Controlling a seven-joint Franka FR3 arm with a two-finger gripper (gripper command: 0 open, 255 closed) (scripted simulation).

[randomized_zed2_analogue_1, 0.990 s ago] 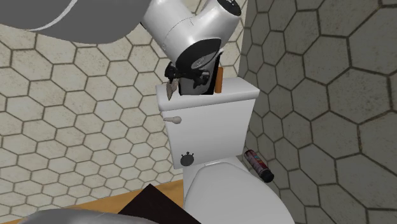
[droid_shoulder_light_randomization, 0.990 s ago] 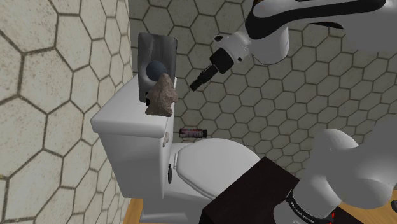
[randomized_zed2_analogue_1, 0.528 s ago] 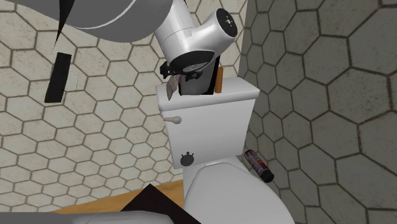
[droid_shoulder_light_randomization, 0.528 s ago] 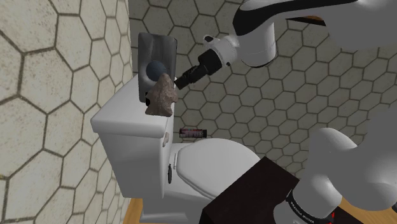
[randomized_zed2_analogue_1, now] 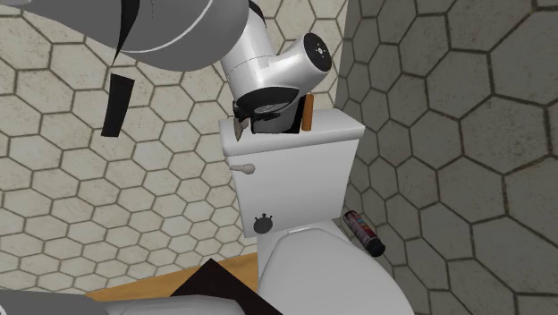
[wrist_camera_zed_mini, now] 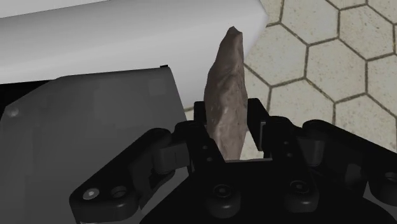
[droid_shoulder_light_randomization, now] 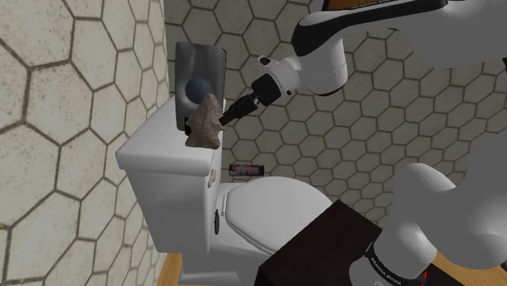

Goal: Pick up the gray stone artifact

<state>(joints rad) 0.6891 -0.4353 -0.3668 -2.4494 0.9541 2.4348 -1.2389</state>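
The gray-brown stone artifact (droid_shoulder_light_randomization: 203, 124) stands upright on the white toilet tank (droid_shoulder_light_randomization: 162, 154), in front of a gray panel (droid_shoulder_light_randomization: 199, 69) that leans on the wall. In the wrist view the stone (wrist_camera_zed_mini: 226, 95) rises edge-on between my two black fingers (wrist_camera_zed_mini: 197, 137), which clasp its lower part. My gripper (droid_shoulder_light_randomization: 223, 119) reaches the stone from the shoulder view's right and is shut on it. In the second exterior view the white wrist covers most of the gripper (randomized_zed2_analogue_1: 247, 123), and a sliver of the stone (randomized_zed2_analogue_1: 239, 128) shows on the tank lid (randomized_zed2_analogue_1: 295, 136).
The gray panel (wrist_camera_zed_mini: 95, 127) stands close beside the stone. A dark bottle (droid_shoulder_light_randomization: 246, 169) lies on the floor by the hexagon-tiled wall behind the toilet. The closed toilet lid (droid_shoulder_light_randomization: 268, 203) is below the tank. My dark stand (droid_shoulder_light_randomization: 325, 244) sits at the lower right.
The arm has come down and toward the shoulder view's left, onto the stone. The fingers, wide apart before, have closed on it. The stone has not moved.
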